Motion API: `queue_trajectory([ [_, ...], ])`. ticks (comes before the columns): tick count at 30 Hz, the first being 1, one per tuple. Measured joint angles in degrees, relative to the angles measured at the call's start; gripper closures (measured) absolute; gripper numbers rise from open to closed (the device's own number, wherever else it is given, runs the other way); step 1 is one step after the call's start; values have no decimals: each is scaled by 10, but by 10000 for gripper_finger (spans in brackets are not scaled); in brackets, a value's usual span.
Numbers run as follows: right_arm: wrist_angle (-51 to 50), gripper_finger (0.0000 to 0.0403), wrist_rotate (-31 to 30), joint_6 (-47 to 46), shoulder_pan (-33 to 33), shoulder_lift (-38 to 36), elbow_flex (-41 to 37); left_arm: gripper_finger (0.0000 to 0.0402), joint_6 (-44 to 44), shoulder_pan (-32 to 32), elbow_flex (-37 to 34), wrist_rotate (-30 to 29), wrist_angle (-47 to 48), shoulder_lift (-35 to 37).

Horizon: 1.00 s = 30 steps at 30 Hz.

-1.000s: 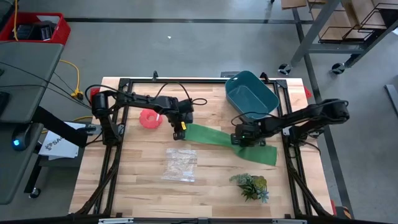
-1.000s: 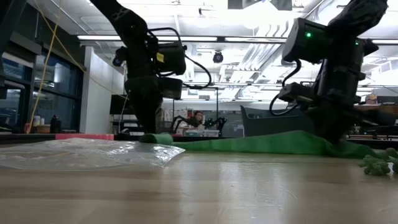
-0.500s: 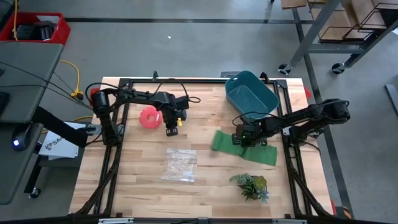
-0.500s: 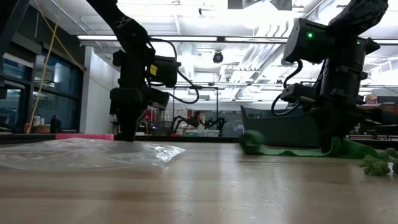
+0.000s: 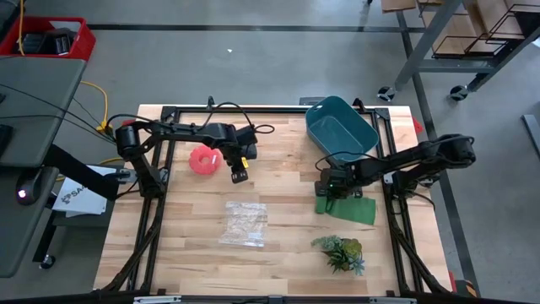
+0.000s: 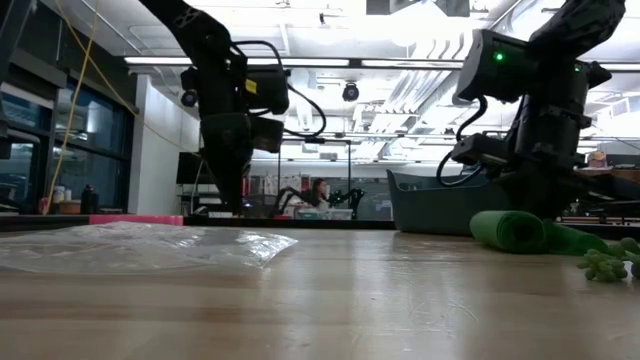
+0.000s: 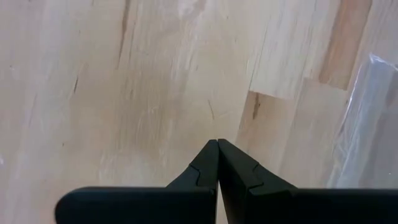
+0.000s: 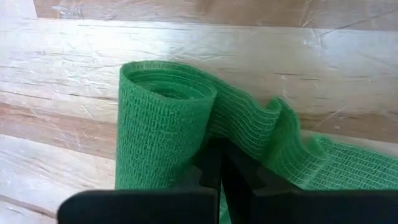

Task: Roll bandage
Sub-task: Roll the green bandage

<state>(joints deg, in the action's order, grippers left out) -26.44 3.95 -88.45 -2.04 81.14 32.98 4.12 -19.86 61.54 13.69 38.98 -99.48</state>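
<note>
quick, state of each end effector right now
Left end effector: closed, empty, above bare table.
Right end effector: closed, pressed down on the partly rolled bandage; a pinch cannot be told.

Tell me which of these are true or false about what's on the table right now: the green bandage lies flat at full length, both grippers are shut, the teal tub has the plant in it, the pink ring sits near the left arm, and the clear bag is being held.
1. The bandage lies flat at full length. False: part is rolled into a cylinder at the right gripper, with a flat tail left.
2. Both grippers are shut. True: the left gripper shows its fingers together, and the right one too.
3. The teal tub holds the plant sprig. False: the sprig lies on the table's near side, apart from the tub.
4. The pink ring sits near the left arm. True.
5. The clear bag is being held. False: it lies alone on the table.
</note>
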Motion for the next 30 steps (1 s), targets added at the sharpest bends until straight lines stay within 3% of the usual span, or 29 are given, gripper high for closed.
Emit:
queue_trajectory([
  [19,-124,403,-15,-32,-6,-164,-1,402,-33,0,0,9,-76,0],
  [25,-225,403,29,-79,-50,-187,0,402,-100,17,6,75,-218,0],
  [30,-268,403,44,-121,-94,-185,0,402,-90,52,78,52,-263,-26],
])
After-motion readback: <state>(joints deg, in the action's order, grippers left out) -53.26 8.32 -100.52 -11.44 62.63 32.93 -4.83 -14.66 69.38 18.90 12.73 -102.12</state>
